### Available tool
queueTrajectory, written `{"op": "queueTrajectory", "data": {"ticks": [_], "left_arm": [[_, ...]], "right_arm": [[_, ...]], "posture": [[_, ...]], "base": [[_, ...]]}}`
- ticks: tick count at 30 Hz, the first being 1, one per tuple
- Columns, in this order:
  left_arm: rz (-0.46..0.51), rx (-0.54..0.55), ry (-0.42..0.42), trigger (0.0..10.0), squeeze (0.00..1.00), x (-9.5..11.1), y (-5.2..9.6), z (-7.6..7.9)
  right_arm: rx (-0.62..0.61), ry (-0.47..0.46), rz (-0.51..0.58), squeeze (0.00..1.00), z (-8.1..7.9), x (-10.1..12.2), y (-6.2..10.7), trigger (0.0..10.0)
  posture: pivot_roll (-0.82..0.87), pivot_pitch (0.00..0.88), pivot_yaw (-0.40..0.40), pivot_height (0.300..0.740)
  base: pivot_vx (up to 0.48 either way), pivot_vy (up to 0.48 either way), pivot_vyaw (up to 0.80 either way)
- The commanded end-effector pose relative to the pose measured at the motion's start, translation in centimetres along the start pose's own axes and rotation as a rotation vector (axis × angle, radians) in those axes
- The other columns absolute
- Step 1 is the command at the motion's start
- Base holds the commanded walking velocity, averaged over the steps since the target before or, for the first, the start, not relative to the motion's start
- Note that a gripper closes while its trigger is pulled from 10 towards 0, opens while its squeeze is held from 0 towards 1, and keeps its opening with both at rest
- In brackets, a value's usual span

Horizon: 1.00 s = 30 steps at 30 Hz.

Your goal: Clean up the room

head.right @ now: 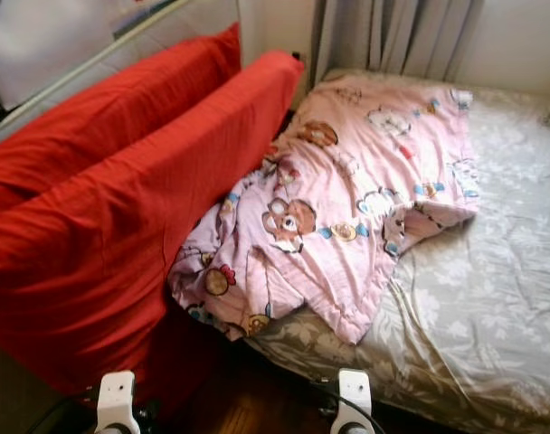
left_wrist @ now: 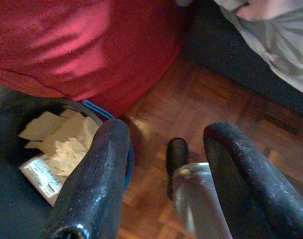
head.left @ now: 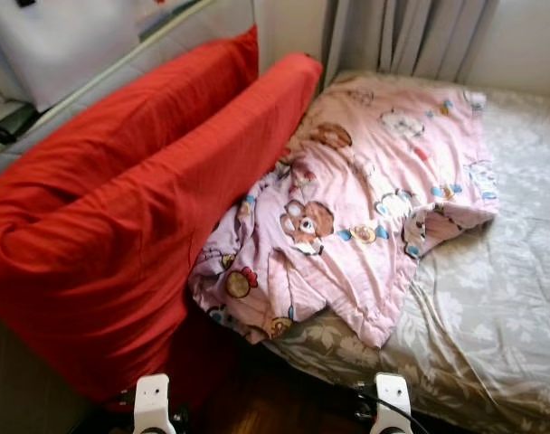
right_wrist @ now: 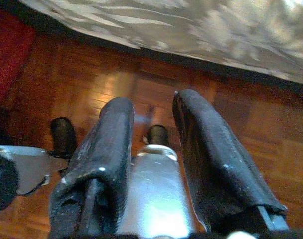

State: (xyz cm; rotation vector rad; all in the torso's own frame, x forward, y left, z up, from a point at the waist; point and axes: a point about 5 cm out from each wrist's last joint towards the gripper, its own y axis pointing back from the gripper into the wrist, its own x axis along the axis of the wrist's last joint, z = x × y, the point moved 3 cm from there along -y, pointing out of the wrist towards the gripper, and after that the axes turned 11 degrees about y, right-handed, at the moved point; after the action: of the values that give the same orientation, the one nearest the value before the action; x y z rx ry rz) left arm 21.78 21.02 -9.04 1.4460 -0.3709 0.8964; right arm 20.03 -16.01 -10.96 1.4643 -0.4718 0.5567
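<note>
A crumpled pink blanket (head.left: 365, 190) with cartoon bears lies across the left half of a bed with a grey floral sheet (head.left: 501, 280). Its corner hangs over the bed's near edge. Two big red cushions (head.left: 139, 199) lean side by side against the bed's left side. Both arms hang low at my sides. My left gripper (left_wrist: 166, 132) is open above the parquet floor, beside a dark bin (left_wrist: 99, 110) with a blue rim holding crumpled paper (left_wrist: 62, 142). My right gripper (right_wrist: 154, 102) is open over the floor near the bed's edge, holding nothing.
Grey curtains (head.left: 402, 36) hang behind the bed's head. A white unit with a metal rail (head.left: 76, 45) stands behind the cushions at the far left. Dark parquet floor (right_wrist: 251, 134) runs between me and the bed. The red cushion (left_wrist: 81, 45) stands close to the bin.
</note>
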Motion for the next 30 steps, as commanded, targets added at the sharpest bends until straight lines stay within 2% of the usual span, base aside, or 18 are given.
{"op": "queueTrajectory", "data": {"ticks": [1,14,23,30], "left_arm": [[-0.015,0.003,-0.013,10.0,0.0,-0.59,0.15,-0.03],[-0.02,0.003,-0.021,10.0,0.0,-0.66,0.18,-0.1],[-0.029,0.003,-0.015,10.0,0.0,-0.95,0.21,0.12],[-0.031,0.008,-0.011,10.0,0.0,-0.97,0.27,-0.33]], "right_arm": [[-0.004,-0.012,-0.013,0.0,0.01,-0.4,0.07,10.0],[-0.005,-0.009,-0.013,0.0,0.13,-0.46,0.09,10.0],[-0.009,-0.009,-0.013,0.0,0.19,-0.42,0.08,10.0],[-0.009,-0.009,-0.013,0.0,0.17,-0.38,0.07,10.0]], "posture": [[0.05,0.109,-0.008,0.74],[0.05,0.099,-0.011,0.74],[0.05,0.107,-0.014,0.74],[0.05,0.11,-0.013,0.74]], "base": [[0.0,0.0,0.0],[0.0,0.0,0.0],[0.276,0.0,0.0],[0.314,0.0,0.0]]}}
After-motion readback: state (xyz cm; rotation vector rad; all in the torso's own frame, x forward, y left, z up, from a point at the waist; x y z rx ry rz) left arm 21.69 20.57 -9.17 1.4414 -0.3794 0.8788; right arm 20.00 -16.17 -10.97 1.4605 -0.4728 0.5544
